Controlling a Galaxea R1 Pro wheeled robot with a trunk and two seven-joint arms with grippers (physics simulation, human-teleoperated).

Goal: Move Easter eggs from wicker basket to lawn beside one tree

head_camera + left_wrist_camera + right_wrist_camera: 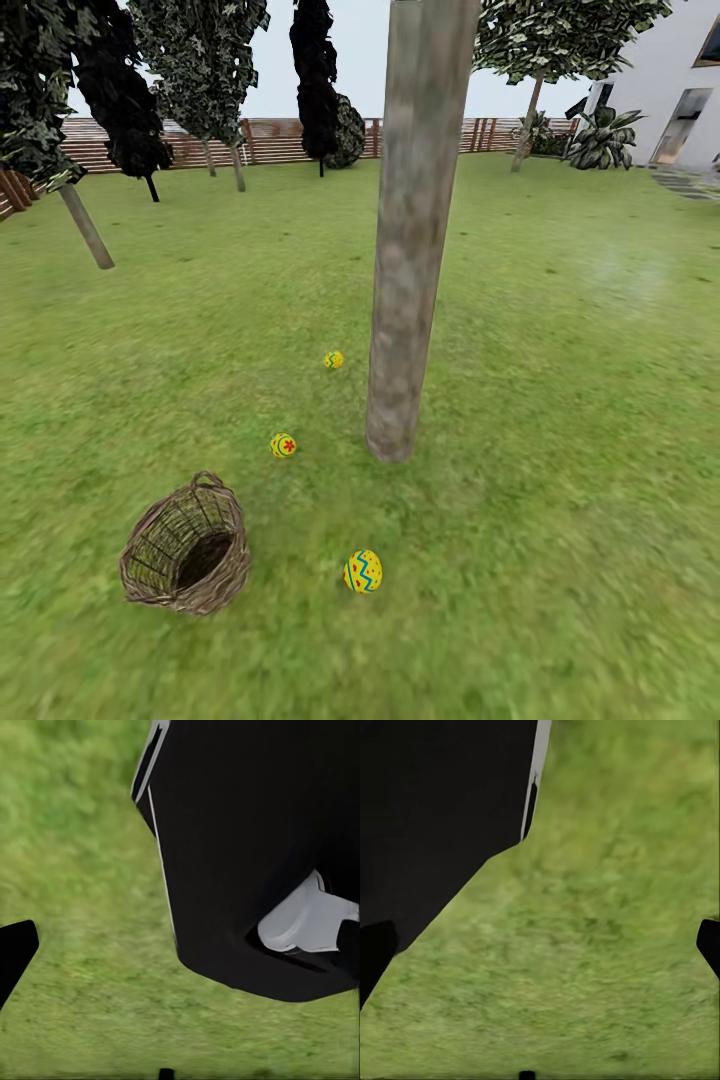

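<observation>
Three eggs (363, 571) (283, 445) (334, 360) lie on the lawn (560, 420) near the tree trunk (405, 300), the tipped basket (187, 547) just beside them, and the right gripper (540, 949) spreads wide over bare grass.

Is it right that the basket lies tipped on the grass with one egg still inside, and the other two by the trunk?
Not quite: the head view shows the wicker basket empty. All three eggs lie on the lawn near the trunk. The basket does lie tipped.
</observation>
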